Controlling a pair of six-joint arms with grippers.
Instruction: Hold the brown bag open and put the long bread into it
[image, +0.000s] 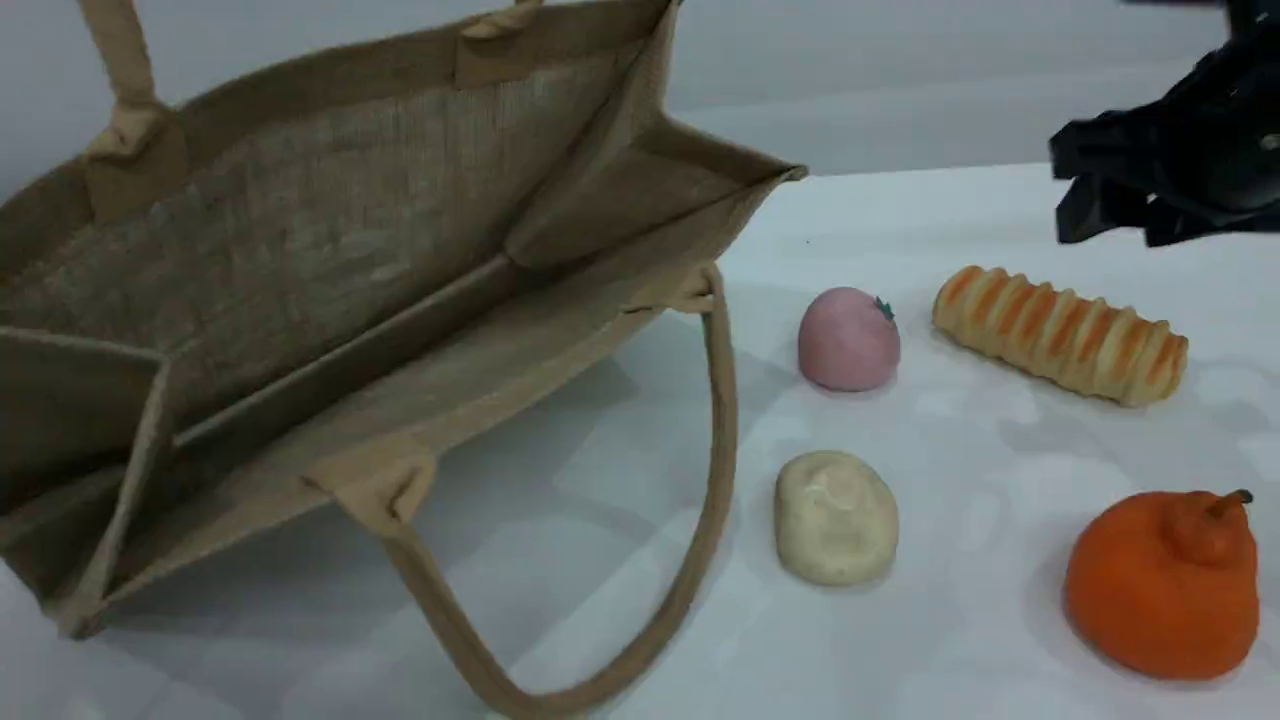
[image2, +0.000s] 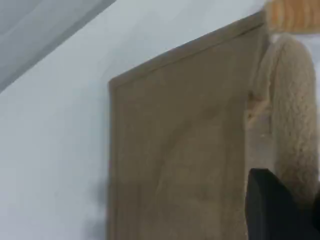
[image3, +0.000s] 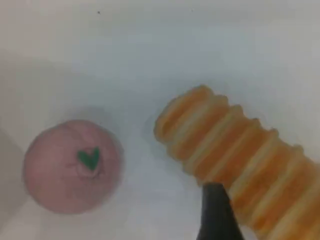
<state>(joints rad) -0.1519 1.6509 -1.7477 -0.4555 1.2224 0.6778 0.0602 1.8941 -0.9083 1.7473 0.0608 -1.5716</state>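
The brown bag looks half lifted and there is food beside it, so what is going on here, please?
The brown bag lies tilted on the table with its mouth gaping. The left gripper is shut on one handle, holding it open. The right gripper, fingers apart, hangs above the long bread, which lies untouched on the table beside the pink bun. A cream bun and an orange fruit lie nearer the camera.

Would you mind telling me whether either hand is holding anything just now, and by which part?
The left hand is shut on the brown bag by its upper handle. The right hand is open above the long bread, holding nothing.
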